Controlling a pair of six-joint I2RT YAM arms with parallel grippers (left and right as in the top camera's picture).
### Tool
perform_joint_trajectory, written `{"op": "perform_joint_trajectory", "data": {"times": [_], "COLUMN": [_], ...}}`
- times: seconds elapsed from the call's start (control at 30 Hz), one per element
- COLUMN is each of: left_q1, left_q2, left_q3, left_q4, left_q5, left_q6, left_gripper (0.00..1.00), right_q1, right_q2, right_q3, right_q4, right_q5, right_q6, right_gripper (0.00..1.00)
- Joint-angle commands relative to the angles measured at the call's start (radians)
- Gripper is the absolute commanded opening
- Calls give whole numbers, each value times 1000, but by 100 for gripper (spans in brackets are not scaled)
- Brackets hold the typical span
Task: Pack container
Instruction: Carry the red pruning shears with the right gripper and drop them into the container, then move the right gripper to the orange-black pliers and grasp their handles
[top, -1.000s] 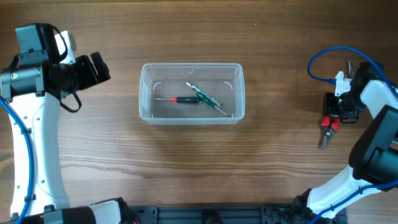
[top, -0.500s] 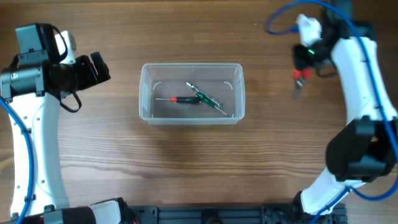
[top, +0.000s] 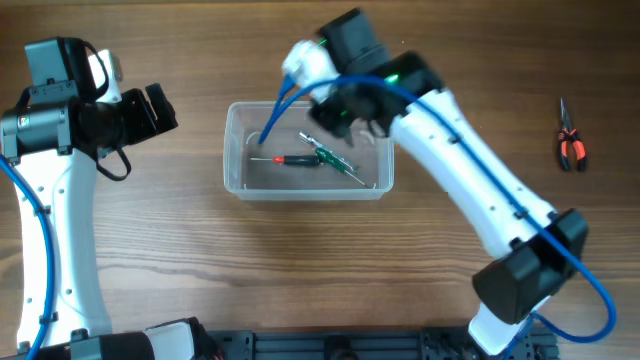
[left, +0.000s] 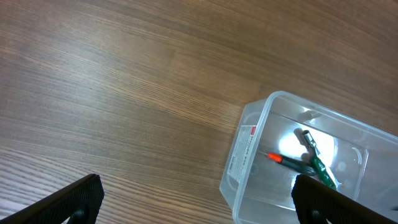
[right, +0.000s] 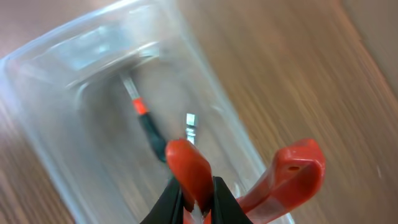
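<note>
The clear container (top: 232, 150) stands mid-table and holds a black screwdriver with a red tip (top: 295, 159) and a green-handled tool (top: 335, 158). My right gripper (top: 340, 115) hovers over its far part. In the right wrist view this gripper (right: 193, 199) is shut on one handle of red-handled pliers (right: 286, 174), above the container (right: 37, 56) and the screwdriver (right: 146, 118). My left gripper (top: 160, 110) is open and empty, left of the container. Its wrist view (left: 199, 199) shows the container (left: 249, 149) at the lower right.
A second pair of pliers with orange-red handles (top: 570, 148) lies on the wood table at the far right. The right arm spans from the lower right up over the container. Bare wood surrounds the container.
My right gripper has swung with the red-handled pliers from the far right side of the table leftward to above the container. The left arm has not moved.
</note>
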Motion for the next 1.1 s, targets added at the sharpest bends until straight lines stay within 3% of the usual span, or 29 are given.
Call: {"op": "perform_joint_trajectory", "data": {"times": [0.0,0.33,0.47,0.5,0.57,0.63,0.67,0.7,0.83,1.07], "left_q1": [-3,-3,-3,-3,-3,-3,-3,-3,-3,-3], "left_q2": [6,6,6,6,6,6,6,6,6,6], "left_q3": [2,2,2,2,2,2,2,2,2,2], "left_q4": [0,0,0,0,1,1,2,4,7,7], "left_q5": [19,19,19,19,19,19,19,19,19,19], "left_q6": [6,6,6,6,6,6,6,6,6,6], "left_gripper": [100,100,100,100,100,100,100,100,100,100], "right_q1": [48,55,55,55,55,55,55,55,34,-153], "right_q2": [113,312,309,306,294,270,243,222,101,-121], "right_q3": [-1,-2,-2,-2,0,0,3,6,23,23], "right_q4": [-9,-36,-40,-43,-46,-46,-47,-47,-37,8], "right_q5": [-35,-61,-79,-80,-77,-62,-35,-10,45,136], "right_q6": [-242,-318,-305,-298,-266,-235,-205,-193,-169,137], "right_gripper": [4,5,10,15,41,55,93,100,100,100]}}
